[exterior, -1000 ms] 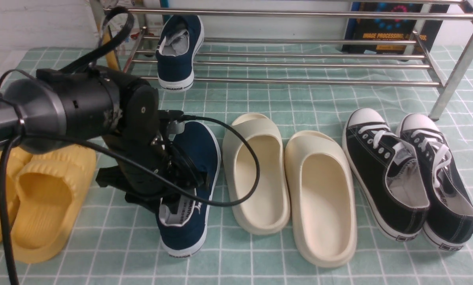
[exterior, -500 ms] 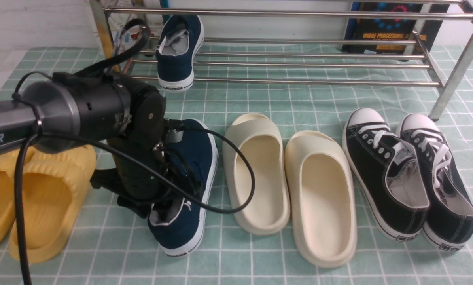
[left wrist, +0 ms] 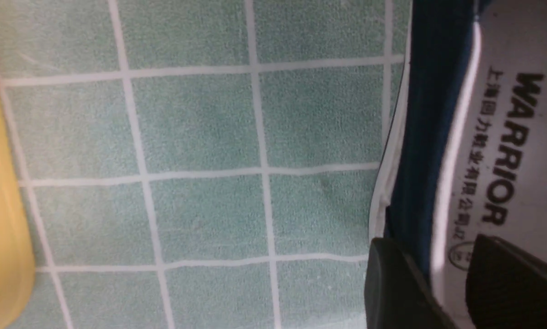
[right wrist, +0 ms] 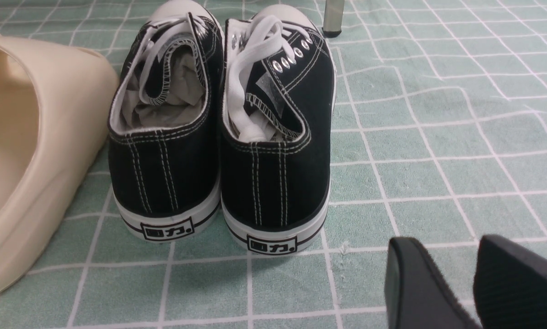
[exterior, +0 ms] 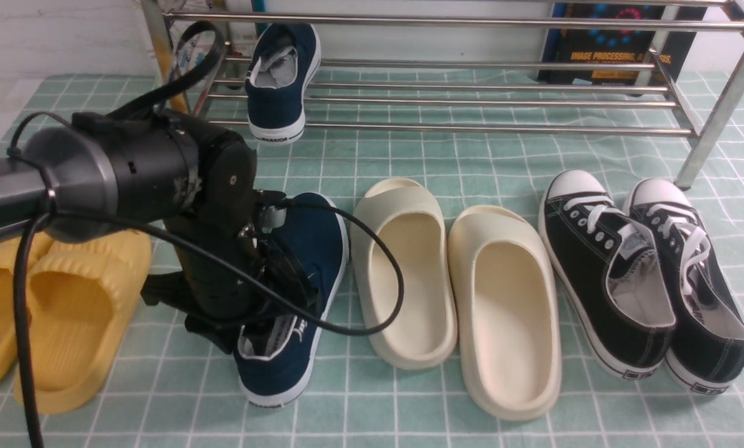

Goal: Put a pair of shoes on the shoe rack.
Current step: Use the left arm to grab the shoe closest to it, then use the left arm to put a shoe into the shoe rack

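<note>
One navy slip-on shoe (exterior: 279,87) stands on the lower bars of the chrome shoe rack (exterior: 471,128), at its left end, heel toward me. The other navy shoe (exterior: 313,242) is on the green checked cloth in front of it. My left gripper (exterior: 266,317) is part open around this shoe's left side wall near the heel. In the left wrist view one finger (left wrist: 392,283) is outside the wall and the other is inside on the white "WARRIOR" insole (left wrist: 511,137). My right gripper (right wrist: 456,274) is open and empty, low over the cloth behind the black sneakers.
Two cream slides (exterior: 459,286) lie right of the navy shoe on the cloth. A pair of black lace-up sneakers (exterior: 608,274) is further right, near the rack's right leg (exterior: 714,118). Yellow slides (exterior: 67,298) lie at the left. The left arm's cable loops over the nearer cream slide.
My left gripper has shifted a little left with the navy shoe's side wall between its fingers. The shoe's heel has swung left and it now sits slightly tilted.
</note>
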Controlling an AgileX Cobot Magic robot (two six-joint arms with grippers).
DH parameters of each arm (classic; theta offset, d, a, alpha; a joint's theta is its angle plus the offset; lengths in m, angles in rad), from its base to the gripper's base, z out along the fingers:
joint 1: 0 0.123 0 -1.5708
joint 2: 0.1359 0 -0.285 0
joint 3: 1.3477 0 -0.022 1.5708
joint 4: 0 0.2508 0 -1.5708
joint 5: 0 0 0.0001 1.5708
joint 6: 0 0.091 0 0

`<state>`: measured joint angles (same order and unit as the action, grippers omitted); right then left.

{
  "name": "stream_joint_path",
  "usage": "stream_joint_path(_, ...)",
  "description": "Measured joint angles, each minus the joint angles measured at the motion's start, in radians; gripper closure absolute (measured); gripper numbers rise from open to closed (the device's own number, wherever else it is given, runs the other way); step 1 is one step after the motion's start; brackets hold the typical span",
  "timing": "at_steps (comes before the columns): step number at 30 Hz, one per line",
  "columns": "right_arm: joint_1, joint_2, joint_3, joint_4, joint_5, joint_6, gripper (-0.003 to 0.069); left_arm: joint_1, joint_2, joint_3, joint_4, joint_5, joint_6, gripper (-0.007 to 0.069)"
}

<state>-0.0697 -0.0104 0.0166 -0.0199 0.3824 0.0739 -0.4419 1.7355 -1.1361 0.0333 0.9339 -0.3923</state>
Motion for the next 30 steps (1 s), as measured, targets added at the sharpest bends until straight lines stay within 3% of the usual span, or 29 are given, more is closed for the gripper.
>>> stream_joint_path(6,0.0,0.0,0.0,0.0,0.0,0.0,0.0419,0.0,0.032,0.0,0.007,-0.007,0.0,0.0451)
stream_joint_path(13,0.0,0.0,0.0,0.0,0.0,0.0,0.0419,0.0,-0.046,-0.001,0.028,-0.018,-0.001,0.0624)
stream_joint_path(22,0.0,0.0,0.0,0.0,0.0,0.0,0.0419,0.0,-0.096,-0.252,0.0,0.068,-0.026,0.0624)
stream_joint_path(30,0.0,0.0,0.0,0.0,0.0,0.0,0.0419,0.0,0.062,-0.512,-0.003,0.113,-0.051,0.0624)
